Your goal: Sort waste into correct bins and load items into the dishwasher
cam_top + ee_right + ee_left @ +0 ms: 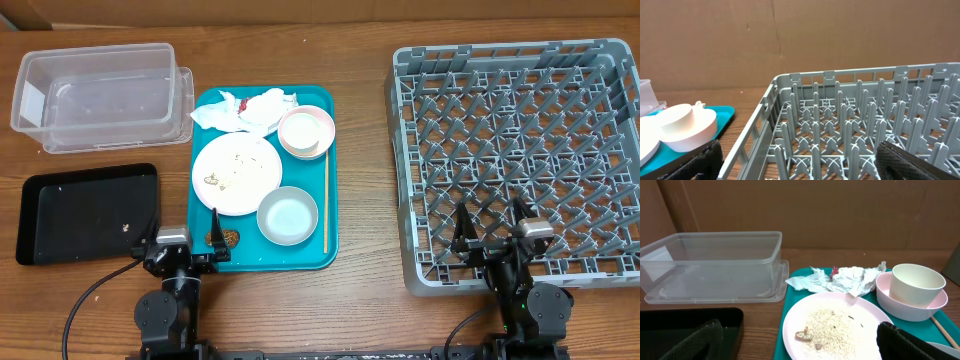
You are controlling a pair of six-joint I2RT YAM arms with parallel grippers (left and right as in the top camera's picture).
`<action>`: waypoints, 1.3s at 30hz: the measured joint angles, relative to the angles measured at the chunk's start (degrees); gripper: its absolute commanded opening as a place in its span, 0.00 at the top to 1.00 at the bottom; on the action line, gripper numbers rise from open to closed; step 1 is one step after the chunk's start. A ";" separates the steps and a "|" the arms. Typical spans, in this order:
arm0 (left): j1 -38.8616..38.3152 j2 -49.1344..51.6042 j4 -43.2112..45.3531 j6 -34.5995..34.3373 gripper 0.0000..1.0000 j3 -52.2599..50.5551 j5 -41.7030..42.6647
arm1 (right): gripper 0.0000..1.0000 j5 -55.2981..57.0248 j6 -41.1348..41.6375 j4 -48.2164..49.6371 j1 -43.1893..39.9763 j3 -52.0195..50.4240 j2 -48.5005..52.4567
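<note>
The clear tub (95, 50) and the black tray (80, 215) sit on the left of the worktop (360, 40), and I could drop waste into the wrong one. My left gripper (180, 240) is spread wide and holds nothing, right at the near edge of the teal tray (300, 255). A bump could shove it. The napkins (245, 110) are soft and the red wrapper (834, 271) hides in them, so both might come up together. Loose rice (832, 325) lies on the pink plate (250, 150), and a tilt spills it. The cup (917, 282) stands in a bowl (890, 302) and could tip. My right gripper (490, 228), spread and empty too, hangs over the dish rack (520, 120), whose pegs could snag it.
</note>
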 measured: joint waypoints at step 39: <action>0.00 0.63 0.35 -36.28 0.00 5.60 34.71 | 0.00 0.02 -0.02 0.02 0.00 0.00 0.00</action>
